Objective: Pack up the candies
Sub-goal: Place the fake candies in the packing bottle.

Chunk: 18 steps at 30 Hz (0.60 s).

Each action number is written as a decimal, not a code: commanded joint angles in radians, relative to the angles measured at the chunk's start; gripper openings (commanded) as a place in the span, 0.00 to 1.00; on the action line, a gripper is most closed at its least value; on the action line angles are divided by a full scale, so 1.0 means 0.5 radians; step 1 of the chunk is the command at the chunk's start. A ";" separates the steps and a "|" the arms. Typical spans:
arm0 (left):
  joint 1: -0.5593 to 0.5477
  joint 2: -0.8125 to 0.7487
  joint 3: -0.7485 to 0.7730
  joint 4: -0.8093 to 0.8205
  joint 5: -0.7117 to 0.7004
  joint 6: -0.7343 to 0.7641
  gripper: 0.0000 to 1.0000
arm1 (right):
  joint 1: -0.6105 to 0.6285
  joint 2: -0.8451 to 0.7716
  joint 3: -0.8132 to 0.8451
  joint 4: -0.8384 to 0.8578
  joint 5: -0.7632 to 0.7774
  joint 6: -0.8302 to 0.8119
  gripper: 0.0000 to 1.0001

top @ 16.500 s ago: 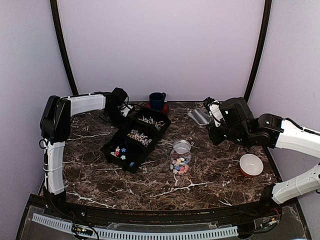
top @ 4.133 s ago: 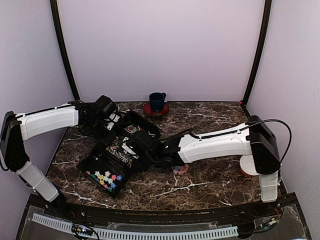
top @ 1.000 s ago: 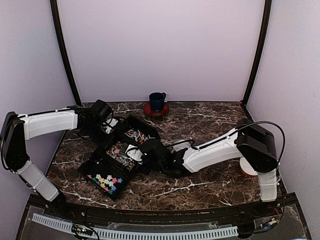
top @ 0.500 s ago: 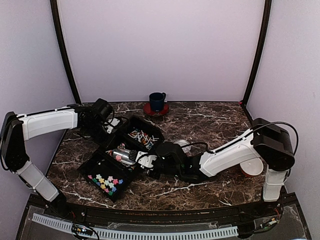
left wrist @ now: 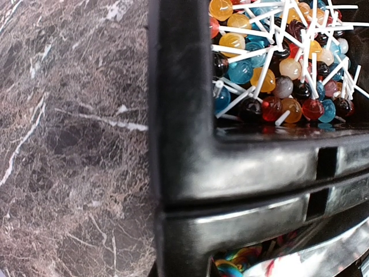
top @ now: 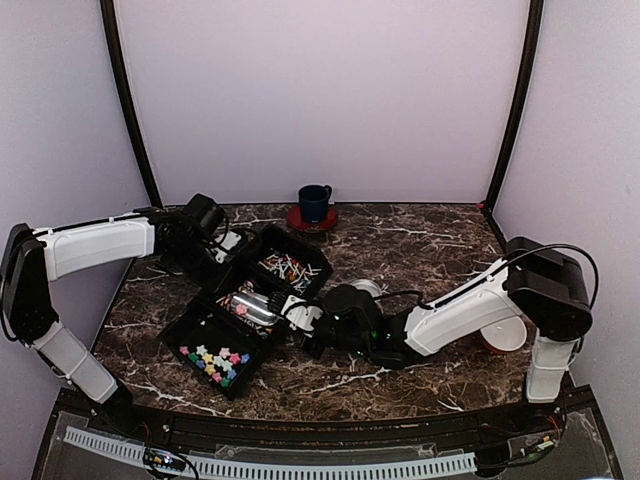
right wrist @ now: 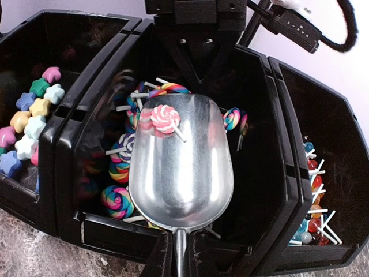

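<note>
A black three-compartment tray (top: 178,322) lies at the table's left. It holds star candies (top: 212,362) (right wrist: 29,121), swirl lollipops (right wrist: 118,199) and ball lollipops (left wrist: 277,69) (top: 285,268). My right gripper (right wrist: 180,245) (top: 303,319) is shut on the handle of a metal scoop (right wrist: 181,173) (top: 255,305). The scoop hangs over the middle compartment with one pink-white swirl lollipop (right wrist: 165,118) in it. My left gripper (top: 222,252) (right wrist: 199,69) is shut on the tray's far rim. The tray wall (left wrist: 230,173) fills the left wrist view. A clear jar (top: 366,289) stands behind my right arm, mostly hidden.
A blue cup (top: 314,200) on a red coaster stands at the back edge. An orange bowl (top: 505,337) sits at the right, partly behind my right arm. My right forearm stretches low across the table's middle.
My right arm has moved left and down, bringing the scoop over the middle compartment. The left arm and the tray have hardly moved.
</note>
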 commanded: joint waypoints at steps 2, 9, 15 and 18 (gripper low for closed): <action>0.005 -0.146 -0.018 0.238 0.188 -0.013 0.00 | -0.034 -0.096 -0.046 0.178 0.142 0.135 0.00; 0.006 -0.135 -0.084 0.316 0.173 -0.011 0.00 | -0.034 -0.168 -0.184 0.385 0.162 0.193 0.00; 0.017 -0.131 -0.128 0.342 0.186 -0.028 0.00 | -0.034 -0.201 -0.230 0.442 0.084 0.206 0.00; 0.043 -0.127 -0.139 0.345 0.189 -0.043 0.00 | -0.033 -0.239 -0.259 0.453 0.068 0.197 0.00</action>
